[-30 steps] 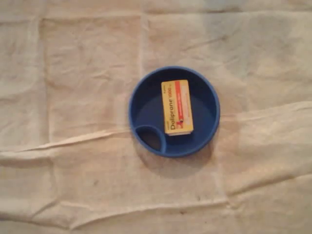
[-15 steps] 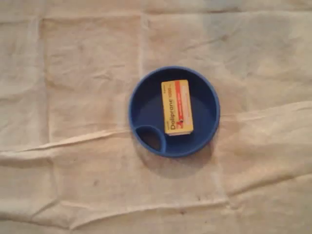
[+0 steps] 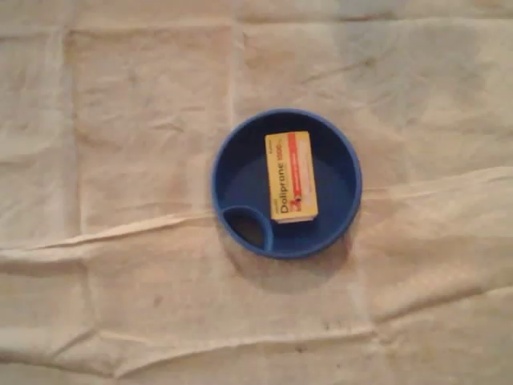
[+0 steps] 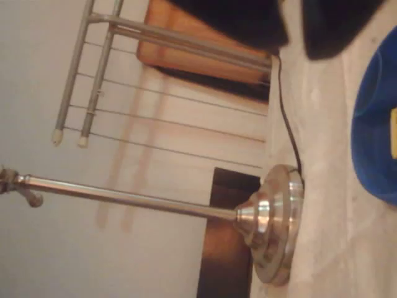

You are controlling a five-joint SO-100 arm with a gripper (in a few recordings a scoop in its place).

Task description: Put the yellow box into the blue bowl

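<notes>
Lying creased, the cloth point(image 3: 144, 160) holds blue bowl point(image 3: 236, 164) and metal stand point(image 4: 273, 217).

Dim, warm light; soft blur

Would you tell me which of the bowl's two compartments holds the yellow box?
The large compartment; the box lies flat there, while the small lower-left pocket is empty.

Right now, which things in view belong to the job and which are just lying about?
Job:
- yellow box, lying inside the bowl
- blue bowl

Lying about:
- creased cloth under the bowl
- metal stand, wrist view
- black cable by the stand
- wire rack behind
</notes>
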